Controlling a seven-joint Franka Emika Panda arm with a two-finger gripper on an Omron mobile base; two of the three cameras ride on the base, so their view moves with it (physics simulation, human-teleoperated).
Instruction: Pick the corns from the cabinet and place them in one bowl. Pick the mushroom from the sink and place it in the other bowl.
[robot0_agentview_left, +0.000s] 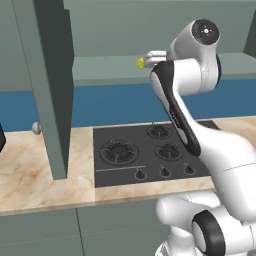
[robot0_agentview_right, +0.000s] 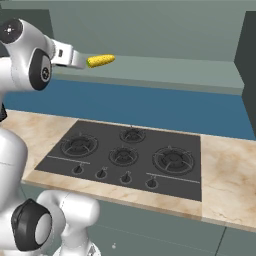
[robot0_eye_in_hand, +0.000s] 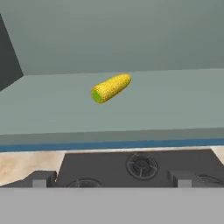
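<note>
Corn (robot0_eye_in_hand: 111, 88), a single yellow cob with a green end, lies on the flat grey-green shelf of the wall cabinet (robot0_eye_in_hand: 65, 109) as the robot's gripper (robot0_eye_in_hand: 112, 179) hangs in front of it, level with the shelf's front edge and well short of contact. In the hand view the two dark finger tips stand far apart at the bottom, one at each side, with nothing between them; the jaws are spread wide and empty. The cob rests at an angle, its green end turned toward the camera and its far end pointing deeper into the cabinet. From the right base view the same cob shows just beyond the end of the white arm, above the black hob (robot0_agentview_right: 125, 155) set in the marbled counter (robot0_agentview_right: 227, 175). The cabinet's dark door (robot0_agentview_left: 47, 85) stands swung open at the left of the left base view. The step in hand appears to be the approach to a corn, with no pick yet made. The next move likely calls for the hand to travel forward over the shelf lip, turn so the jaws straddle the cob across its width, then close.
</note>
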